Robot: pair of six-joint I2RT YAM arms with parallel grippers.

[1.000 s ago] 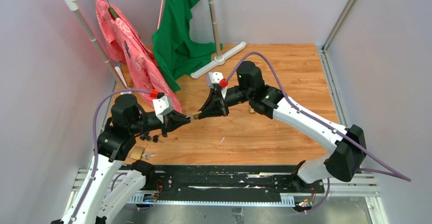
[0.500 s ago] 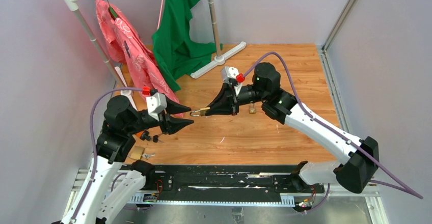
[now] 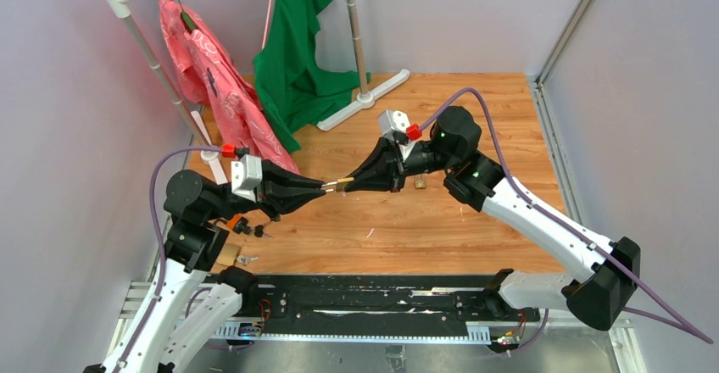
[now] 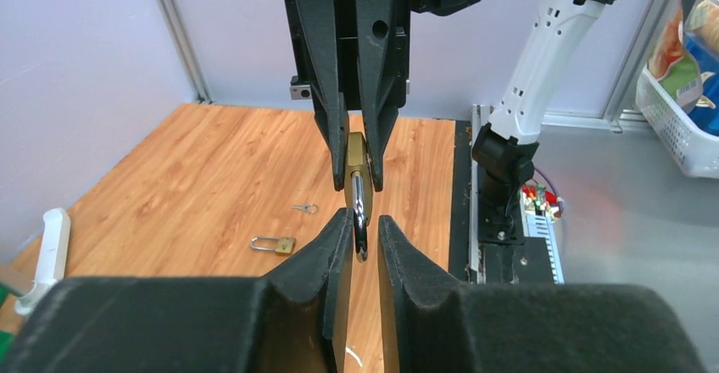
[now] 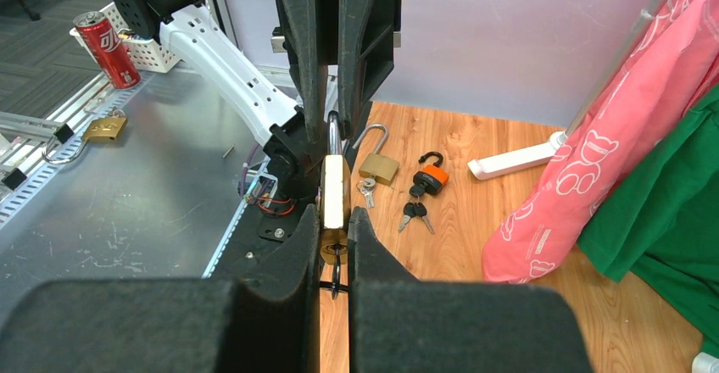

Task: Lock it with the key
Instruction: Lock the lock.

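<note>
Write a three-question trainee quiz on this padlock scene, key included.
1. True or false: the right gripper is clamped on the brass body of the padlock, held in the air between the two arms.
2. Which part of that padlock sits between the left gripper's fingers? A) the shackle B) the brass body C) a key ring
3. Fill in: the right wrist view shows a spare brass padlock, an orange padlock and loose keys lying on the wooden ______.

Key: 1 true; 2 A; 3 table.
</note>
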